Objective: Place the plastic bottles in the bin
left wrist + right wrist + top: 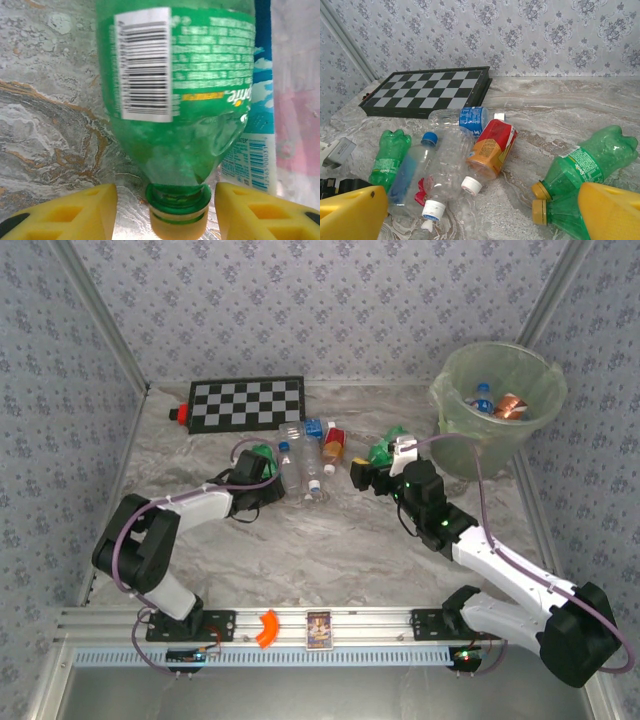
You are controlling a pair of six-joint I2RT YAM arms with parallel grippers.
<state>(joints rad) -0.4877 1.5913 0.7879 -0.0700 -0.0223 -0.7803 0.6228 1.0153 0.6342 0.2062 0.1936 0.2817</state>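
- Left wrist view: the left gripper (165, 212) is closing, its yellow fingers (70, 212) on either side of a green bottle's (175, 100) neck, with a gap on each side.
- A blue-labelled bottle (260, 140) lies just beside it on the table (45, 100).
- The right gripper (480, 210) is spread wide and holds nothing; two more green bottles (585, 162) lie by its right finger.
- Clear bottles (447, 165) and an orange bottle (492, 147) lie heaped near the checkerboard (427, 90).
- The bin (455, 430) stands at the far right and holds a few bottles (483, 398).

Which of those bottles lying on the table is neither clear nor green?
The orange-brown bottle with the red label, lying beside the clear bottles. All the others on the table are clear or green.
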